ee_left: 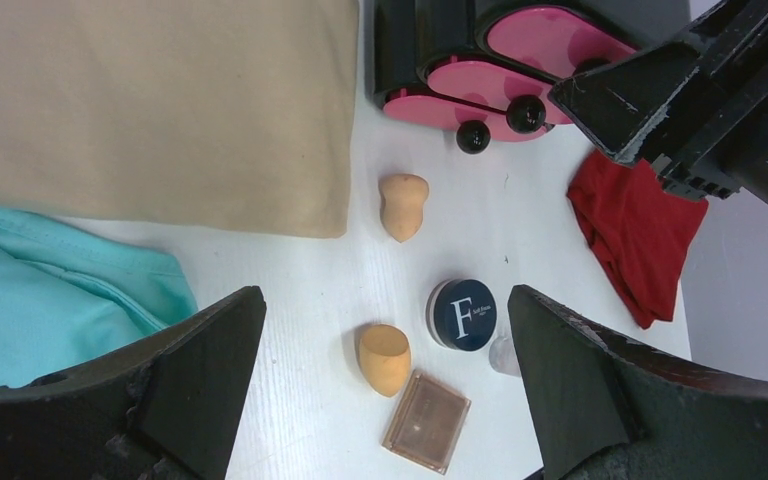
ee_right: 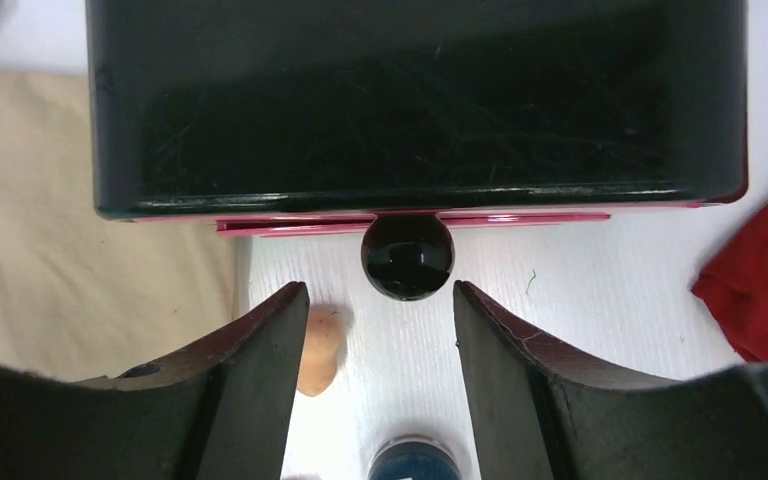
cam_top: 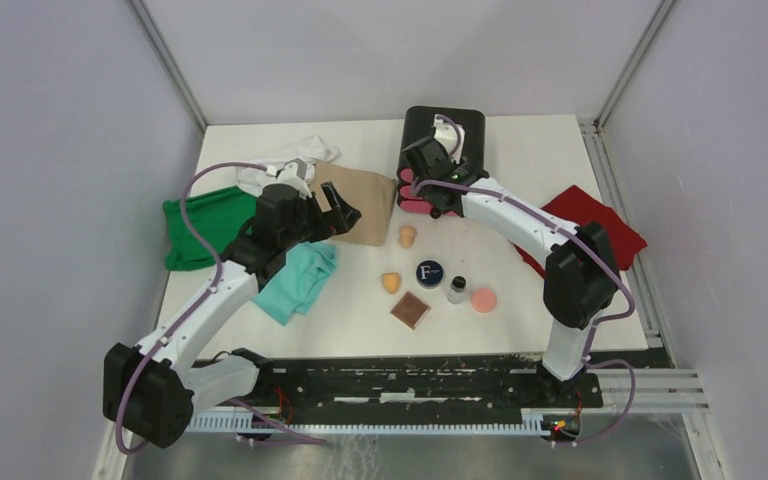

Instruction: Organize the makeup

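The makeup lies in the middle of the table: one orange sponge (cam_top: 407, 236) near the box, a second orange sponge (cam_top: 391, 282), the navy F compact (cam_top: 429, 272), the square brown compact (cam_top: 411, 311), the black-capped bottle (cam_top: 457, 289) and the pink puff (cam_top: 483, 299). My left gripper (cam_top: 345, 215) is open and empty, hovering over the beige cloth's edge. In its wrist view the sponge (ee_left: 384, 358), F compact (ee_left: 462, 313) and brown compact (ee_left: 426, 420) show between its jaws (ee_left: 385, 295). My right gripper (ee_right: 378, 290) is open, its tips just short of a black drawer knob (ee_right: 407, 256).
The black box (cam_top: 445, 125) with pink drawers (ee_left: 470, 80) stands at the back centre, its drawers shut. A beige cloth (cam_top: 355, 200), teal cloth (cam_top: 300, 280), green cloth (cam_top: 205, 225) and white cloth (cam_top: 295, 158) lie left. A red cloth (cam_top: 600, 225) lies right.
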